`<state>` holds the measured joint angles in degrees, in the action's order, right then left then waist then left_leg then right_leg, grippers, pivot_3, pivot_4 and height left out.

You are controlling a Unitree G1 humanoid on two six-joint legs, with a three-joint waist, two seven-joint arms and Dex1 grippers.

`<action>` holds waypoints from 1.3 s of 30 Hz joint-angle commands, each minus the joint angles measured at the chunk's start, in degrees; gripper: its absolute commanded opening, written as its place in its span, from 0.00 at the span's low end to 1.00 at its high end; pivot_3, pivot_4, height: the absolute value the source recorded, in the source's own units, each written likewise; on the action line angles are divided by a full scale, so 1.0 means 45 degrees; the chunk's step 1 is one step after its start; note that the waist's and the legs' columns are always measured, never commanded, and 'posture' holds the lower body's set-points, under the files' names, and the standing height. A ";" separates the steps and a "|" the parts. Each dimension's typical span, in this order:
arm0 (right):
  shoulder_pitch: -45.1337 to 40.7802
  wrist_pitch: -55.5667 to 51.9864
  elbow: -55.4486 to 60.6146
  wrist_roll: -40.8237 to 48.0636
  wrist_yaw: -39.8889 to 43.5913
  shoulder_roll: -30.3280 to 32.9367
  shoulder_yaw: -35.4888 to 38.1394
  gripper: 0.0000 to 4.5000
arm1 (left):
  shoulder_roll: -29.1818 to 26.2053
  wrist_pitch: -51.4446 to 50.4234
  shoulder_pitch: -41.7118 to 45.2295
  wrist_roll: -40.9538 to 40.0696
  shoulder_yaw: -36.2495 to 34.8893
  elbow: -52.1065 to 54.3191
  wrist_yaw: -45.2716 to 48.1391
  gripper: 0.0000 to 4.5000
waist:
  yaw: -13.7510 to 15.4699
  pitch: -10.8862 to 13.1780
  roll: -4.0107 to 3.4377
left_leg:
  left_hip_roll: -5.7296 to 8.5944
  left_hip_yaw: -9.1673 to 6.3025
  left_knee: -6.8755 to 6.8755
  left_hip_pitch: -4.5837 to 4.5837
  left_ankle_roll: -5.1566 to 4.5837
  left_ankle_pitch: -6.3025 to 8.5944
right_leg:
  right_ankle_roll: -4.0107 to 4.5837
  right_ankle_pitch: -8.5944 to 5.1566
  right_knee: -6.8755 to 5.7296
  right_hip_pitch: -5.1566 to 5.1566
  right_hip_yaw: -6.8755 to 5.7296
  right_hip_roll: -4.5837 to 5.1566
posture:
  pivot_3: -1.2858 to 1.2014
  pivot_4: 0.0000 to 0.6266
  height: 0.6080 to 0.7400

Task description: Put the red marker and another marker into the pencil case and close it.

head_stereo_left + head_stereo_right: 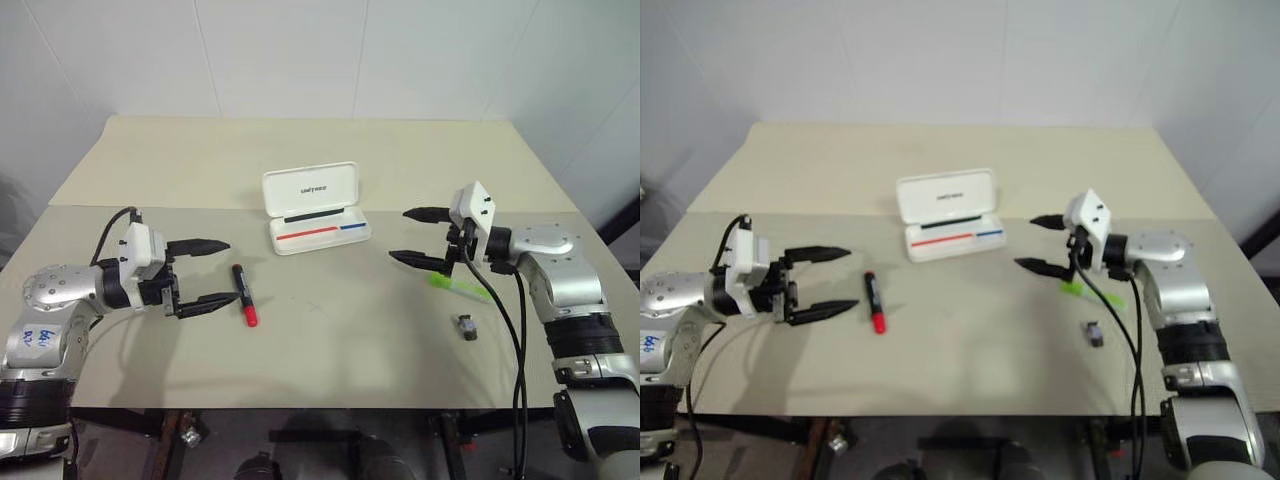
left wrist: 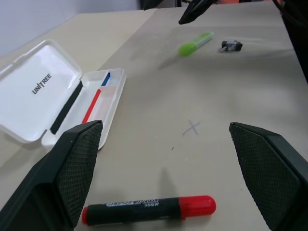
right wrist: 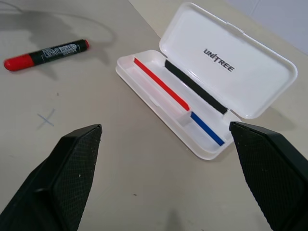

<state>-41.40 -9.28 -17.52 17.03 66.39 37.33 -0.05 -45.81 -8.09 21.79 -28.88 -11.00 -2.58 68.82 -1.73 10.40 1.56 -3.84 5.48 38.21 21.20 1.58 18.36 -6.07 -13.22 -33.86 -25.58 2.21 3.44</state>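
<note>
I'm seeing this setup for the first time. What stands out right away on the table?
The white pencil case lies open at the table's middle, lid up, a red-and-blue stripe inside. The red marker lies just beside the open left gripper. The lime-green highlighter lies under the open right gripper, with a small dark grey object close by.
</note>
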 commanded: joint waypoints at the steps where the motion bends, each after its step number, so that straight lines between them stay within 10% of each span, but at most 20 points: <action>1: 0.0175 -0.0226 0.1046 0.0566 -0.0461 -0.0094 0.0669 1.00 | -0.0116 0.0103 0.0484 0.0070 -0.0094 0.0100 -0.0015 1.00 | 0.0002 0.0000 -0.0001 | 0.0001 -0.0001 0.0002 0.0002 0.0000 0.0000 | -0.0001 0.0000 0.0000 0.0000 0.0000 0.0000 | 0.52 0.24 1.00; 39: 0.4230 -0.1404 0.4898 0.1513 -0.2130 0.0104 0.1575 1.00 | 0.3585 0.4231 0.8301 0.4238 0.2600 -1.2253 0.1507 1.00 | 0.0060 0.0001 -0.0001 | 0.0009 -0.0005 0.0059 0.0019 -0.0003 -0.0002 | -0.0046 0.0026 0.0000 0.0013 -0.0001 -0.0007 | 0.52 0.24 1.00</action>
<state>-22.72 -16.29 2.24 22.83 56.87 37.38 5.64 -29.79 9.52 57.49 -10.56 0.64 -57.18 74.85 -1.46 10.41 1.56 -3.80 5.45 38.47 21.29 1.57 18.35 -6.28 -13.10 -33.85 -25.52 2.20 3.41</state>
